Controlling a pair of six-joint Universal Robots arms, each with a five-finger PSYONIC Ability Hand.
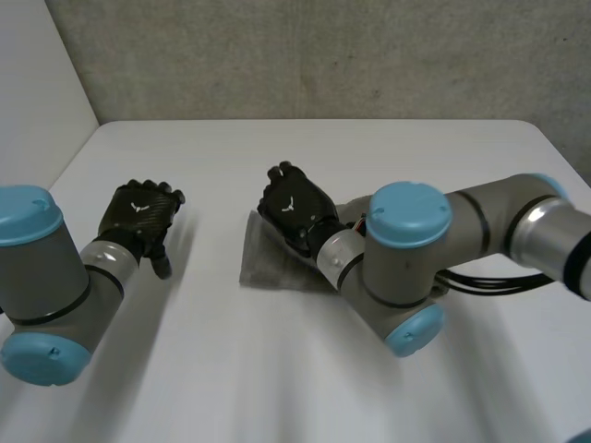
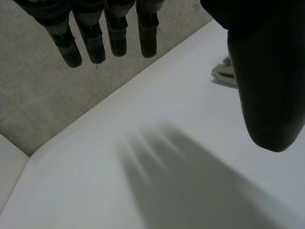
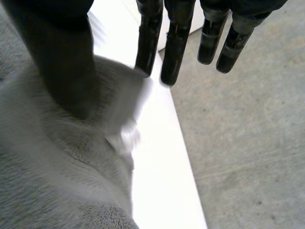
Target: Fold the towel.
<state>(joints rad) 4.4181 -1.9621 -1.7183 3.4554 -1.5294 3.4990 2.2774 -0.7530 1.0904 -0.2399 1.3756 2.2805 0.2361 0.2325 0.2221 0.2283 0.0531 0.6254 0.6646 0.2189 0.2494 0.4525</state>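
Folded grey towel (image 1: 263,263) lies mid-table (image 1: 277,369), its long axis seemingly left-right, under the right hand (image 1: 295,208): fingers straight past its far-left corner, thumb on cloth. Left hand (image 1: 138,217) hovers apart, fingers straight.
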